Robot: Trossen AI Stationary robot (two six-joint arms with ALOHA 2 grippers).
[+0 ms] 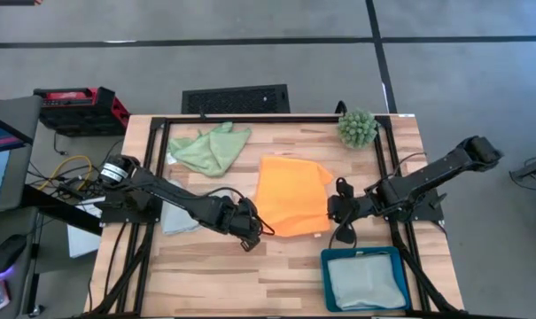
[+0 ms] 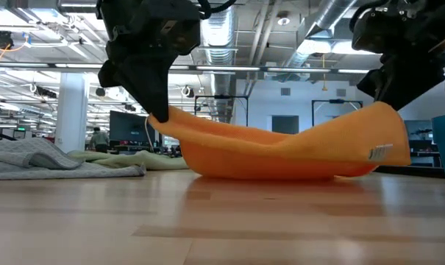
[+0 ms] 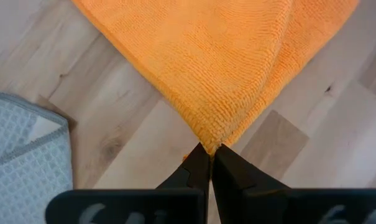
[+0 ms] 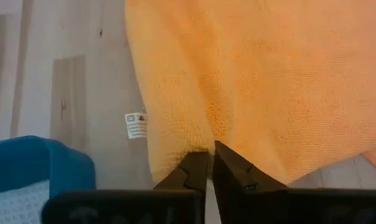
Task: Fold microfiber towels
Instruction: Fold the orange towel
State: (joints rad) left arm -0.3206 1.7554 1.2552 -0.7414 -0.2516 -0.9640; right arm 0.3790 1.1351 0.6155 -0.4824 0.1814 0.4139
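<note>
Left gripper (image 1: 250, 232) sits at the near left corner of the orange towel (image 1: 294, 195), right gripper (image 1: 336, 213) at its near right edge; the towel lies mid-worktop (image 1: 276, 275) between them, long axis running away from the near edge; the right gripper likely lets go next. Green towel (image 1: 210, 149) and spiky plant (image 1: 357, 128) sit beyond that edge, off to either side; grey towel (image 1: 174, 217) under the left arm, teal tray (image 1: 325, 283) with a pale towel (image 1: 367, 282) near the right gripper. Low view: both ends of the orange towel (image 2: 281, 151) lifted, middle sagging onto the worktop. Left wrist: fingers (image 3: 197, 171) clamped together on the corner. Right wrist: fingers (image 4: 197, 171) pinch the edge, care label (image 4: 135, 126) beside; whether that grip is loosening I cannot tell.
</note>
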